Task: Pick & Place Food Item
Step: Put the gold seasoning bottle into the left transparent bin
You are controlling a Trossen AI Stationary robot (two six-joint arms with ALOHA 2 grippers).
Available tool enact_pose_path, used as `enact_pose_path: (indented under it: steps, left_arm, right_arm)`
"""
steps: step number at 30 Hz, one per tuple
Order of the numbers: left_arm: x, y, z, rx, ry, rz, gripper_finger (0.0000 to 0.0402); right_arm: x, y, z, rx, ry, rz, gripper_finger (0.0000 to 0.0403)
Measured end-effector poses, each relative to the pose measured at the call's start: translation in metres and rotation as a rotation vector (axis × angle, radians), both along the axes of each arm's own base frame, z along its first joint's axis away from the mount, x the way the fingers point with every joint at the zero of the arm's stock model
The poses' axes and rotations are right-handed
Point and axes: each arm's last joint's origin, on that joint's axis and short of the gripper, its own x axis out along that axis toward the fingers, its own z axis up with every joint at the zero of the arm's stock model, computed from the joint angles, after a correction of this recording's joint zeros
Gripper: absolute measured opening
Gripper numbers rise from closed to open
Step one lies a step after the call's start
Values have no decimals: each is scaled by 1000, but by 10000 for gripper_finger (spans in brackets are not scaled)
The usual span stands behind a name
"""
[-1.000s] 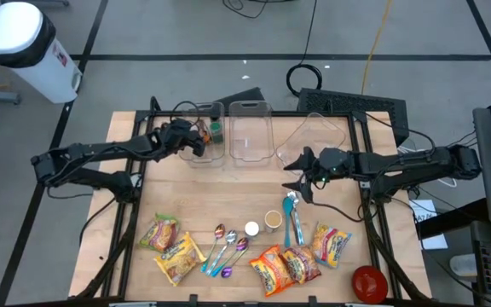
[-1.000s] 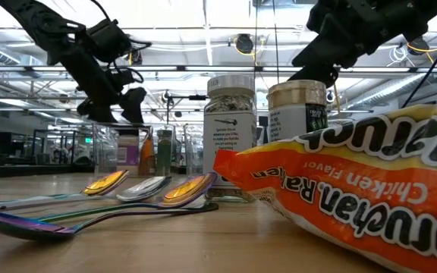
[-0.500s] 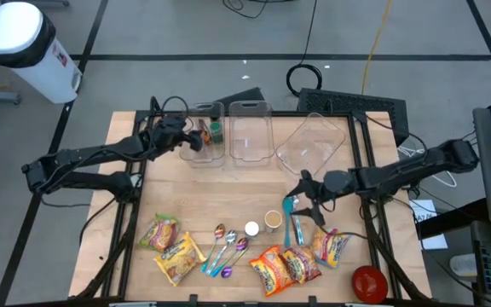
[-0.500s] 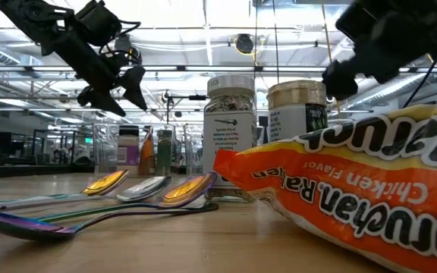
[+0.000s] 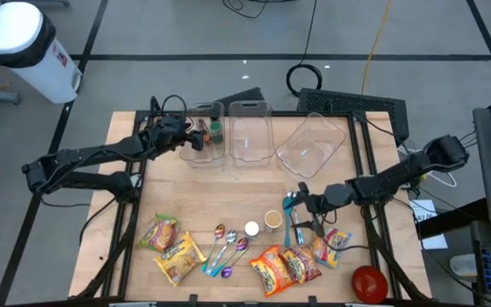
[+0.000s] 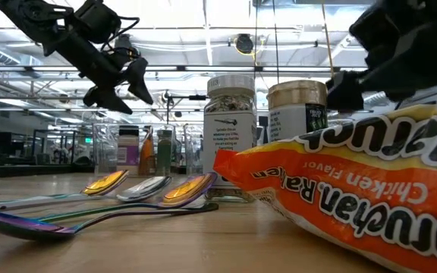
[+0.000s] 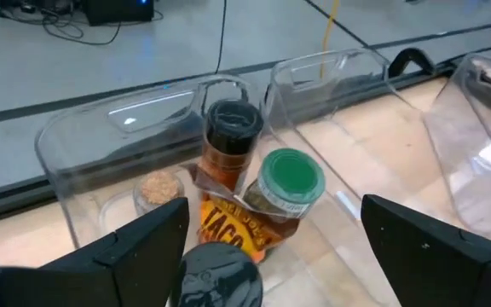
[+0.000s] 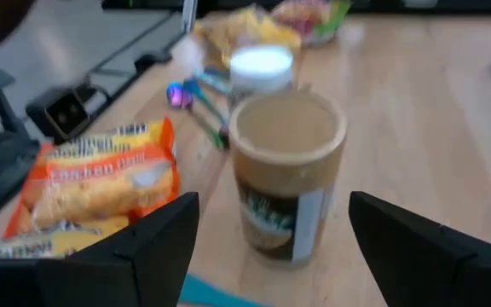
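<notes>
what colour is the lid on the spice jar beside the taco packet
Green; it shows best in the left wrist view.

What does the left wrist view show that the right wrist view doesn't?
Only the left wrist view: a clear bin holding a black-capped spice bottle, a green-lidded jar and a taco seasoning packet, with more clear bins beside it.

Only the right wrist view: a tan-lidded jar straight ahead, a white-lidded jar behind it, an orange ramen packet and spoons.

Both: the wooden table and that arm's own open dark fingers, around the left gripper and right gripper.
</notes>
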Motion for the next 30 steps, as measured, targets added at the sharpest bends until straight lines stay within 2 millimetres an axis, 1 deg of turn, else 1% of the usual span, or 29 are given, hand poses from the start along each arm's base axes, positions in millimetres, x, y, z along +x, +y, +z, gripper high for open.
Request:
enact_pose_path:
  steps: [6, 12, 18, 23, 30]
  left_arm:
    - [4, -3, 3, 0, -44, -56, 353]
    - [7, -7, 5, -2, -70, -103, 358]
    - [12, -13, 7, -11, -103, -157, 350]
    - [16, -19, 9, -10, -139, -179, 353]
    - [22, -28, 16, 20, -203, -230, 362]
  right_arm:
    - [5, 2, -20, 18, 106, -19, 318]
    - [12, 10, -34, 10, 92, -17, 315]
    - [18, 12, -46, 6, 83, -16, 310]
    - [27, 13, -52, -3, 59, -14, 309]
    - [51, 21, -54, -39, 41, 39, 309]
